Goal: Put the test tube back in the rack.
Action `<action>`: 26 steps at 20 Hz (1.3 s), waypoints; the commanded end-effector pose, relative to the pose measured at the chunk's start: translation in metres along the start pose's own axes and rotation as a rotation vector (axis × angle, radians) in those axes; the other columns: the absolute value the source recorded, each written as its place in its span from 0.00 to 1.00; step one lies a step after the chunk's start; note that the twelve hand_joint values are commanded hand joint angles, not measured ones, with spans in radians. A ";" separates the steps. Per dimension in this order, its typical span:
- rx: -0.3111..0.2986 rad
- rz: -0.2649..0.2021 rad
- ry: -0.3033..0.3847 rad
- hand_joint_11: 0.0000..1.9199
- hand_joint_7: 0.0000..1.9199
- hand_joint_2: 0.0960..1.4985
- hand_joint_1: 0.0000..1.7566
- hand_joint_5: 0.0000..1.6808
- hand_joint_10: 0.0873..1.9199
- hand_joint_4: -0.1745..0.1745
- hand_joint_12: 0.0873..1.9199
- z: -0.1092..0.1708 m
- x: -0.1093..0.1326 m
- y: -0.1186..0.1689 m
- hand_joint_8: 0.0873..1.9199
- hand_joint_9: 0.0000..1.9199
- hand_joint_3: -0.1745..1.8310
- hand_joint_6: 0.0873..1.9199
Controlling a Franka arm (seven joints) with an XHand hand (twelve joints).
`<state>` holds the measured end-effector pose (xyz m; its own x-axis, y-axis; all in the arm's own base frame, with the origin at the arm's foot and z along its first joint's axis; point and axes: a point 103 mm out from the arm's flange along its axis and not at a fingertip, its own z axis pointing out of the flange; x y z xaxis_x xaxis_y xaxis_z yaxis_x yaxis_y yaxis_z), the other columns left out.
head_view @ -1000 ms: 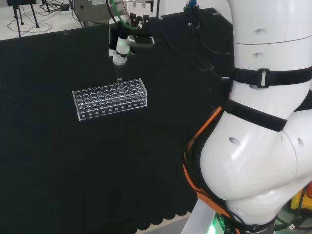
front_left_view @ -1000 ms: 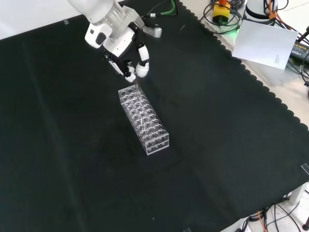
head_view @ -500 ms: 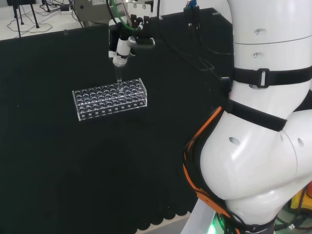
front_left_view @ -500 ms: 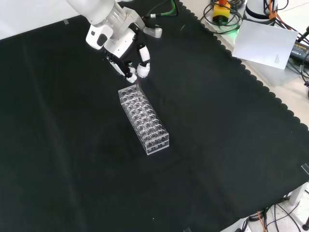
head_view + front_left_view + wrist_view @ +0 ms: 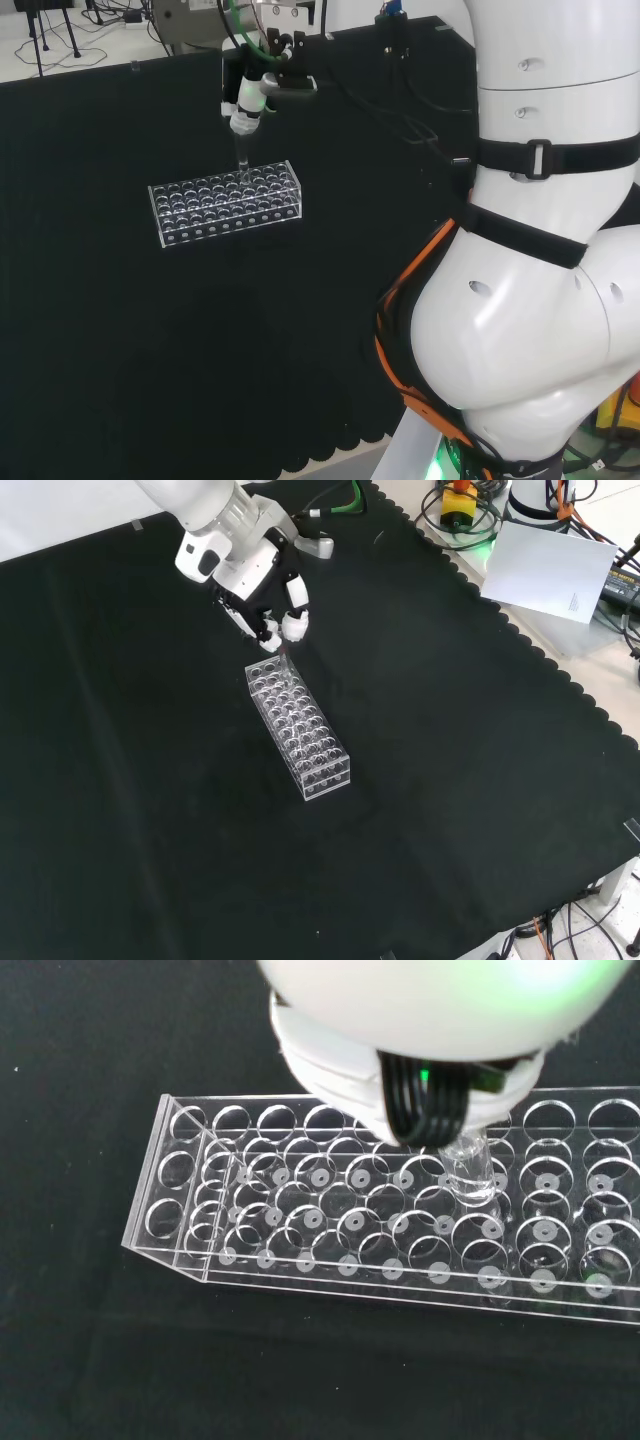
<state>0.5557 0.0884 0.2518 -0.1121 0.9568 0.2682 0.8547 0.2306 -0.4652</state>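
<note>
Clear test tube (image 5: 242,155) is pinched upright by the hand (image 5: 268,592) above the acrylic rack (image 5: 298,726); no legible writing.

A robotics lab: a white arm (image 5: 540,250) mounted at a bench under black cloth (image 5: 450,780), a clear rack (image 5: 298,726) on it, cables (image 5: 470,510) and gear past the cloth's far edge.

Bare cloth (image 5: 450,760) all around rack (image 5: 298,726).
</note>
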 end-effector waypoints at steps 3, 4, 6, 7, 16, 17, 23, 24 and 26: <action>0.005 -0.003 -0.005 0.75 0.77 0.34 0.82 0.87 0.06 0.00 0.52 -0.001 0.001 0.004 0.28 0.79 0.43 0.00; 0.004 -0.003 -0.008 0.75 0.77 0.34 0.82 0.87 0.06 0.00 0.52 -0.001 0.001 0.004 0.28 0.79 0.43 0.00; 0.003 -0.005 -0.007 0.75 0.77 0.34 0.82 0.87 0.06 0.00 0.52 -0.001 0.001 0.005 0.28 0.79 0.43 0.00; 0.005 -0.006 -0.009 0.75 0.77 0.34 0.82 0.87 0.06 0.00 0.52 -0.001 0.001 0.005 0.28 0.79 0.43 0.00; 0.018 -0.006 -0.016 0.75 0.77 0.34 0.82 0.87 0.06 0.00 0.52 -0.001 0.003 0.008 0.28 0.79 0.43 0.00; 0.022 -0.003 -0.017 0.75 0.77 0.34 0.82 0.87 0.06 0.00 0.52 -0.001 0.004 0.009 0.28 0.79 0.43 0.00; 0.018 -0.006 0.000 0.75 0.77 0.33 0.82 0.88 0.06 0.00 0.52 0.003 0.002 0.011 0.28 0.79 0.43 0.00; 0.019 -0.007 0.001 0.75 0.77 0.33 0.82 0.88 0.06 0.00 0.52 0.003 0.002 0.011 0.28 0.79 0.43 0.00; 0.021 -0.007 0.001 0.75 0.77 0.33 0.82 0.88 0.06 0.00 0.52 0.004 0.001 0.011 0.28 0.79 0.43 0.00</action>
<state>0.5632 0.0931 0.2449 -0.1181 0.9556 0.2700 0.8439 0.2399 -0.4799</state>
